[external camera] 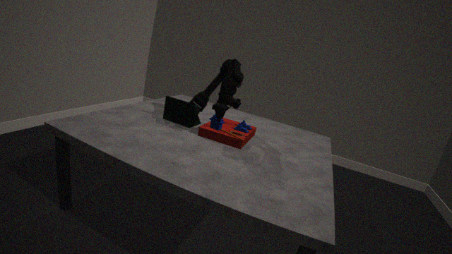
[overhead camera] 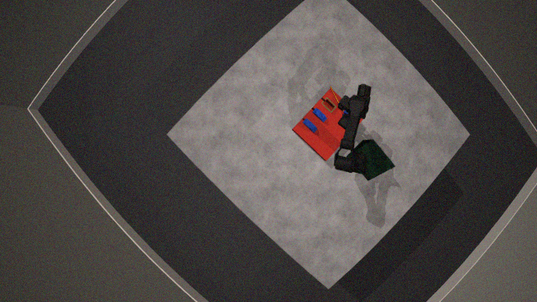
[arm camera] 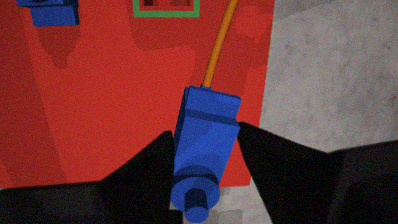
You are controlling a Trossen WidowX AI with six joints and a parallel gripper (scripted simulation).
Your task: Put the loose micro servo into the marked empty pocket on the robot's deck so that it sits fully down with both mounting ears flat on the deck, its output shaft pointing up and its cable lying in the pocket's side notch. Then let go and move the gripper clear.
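Observation:
The loose micro servo [arm camera: 207, 135] [external camera: 216, 123] is blue and stands on the red deck [arm camera: 115, 100] [overhead camera: 327, 143] [external camera: 219, 138], output shaft up. In the top view the arm hides most of it. Its orange cable [arm camera: 220, 45] [overhead camera: 335, 95] runs from its far end across the deck. My gripper [arm camera: 204, 133] [external camera: 219, 119] points down, with one finger against each side of the servo body; it looks shut on it, low over the deck. The empty pocket [overhead camera: 329, 104], outlined in green, is beyond the servo; only its near end shows in the wrist view.
Two other blue servos [overhead camera: 319, 115] [overhead camera: 310, 125] sit in the deck beside the pocket; one [arm camera: 55, 15] shows at the wrist view's upper left. The dark arm base [overhead camera: 373, 160] [external camera: 181, 112] stands beside the deck on the grey table [overhead camera: 252, 168] [external camera: 176, 155].

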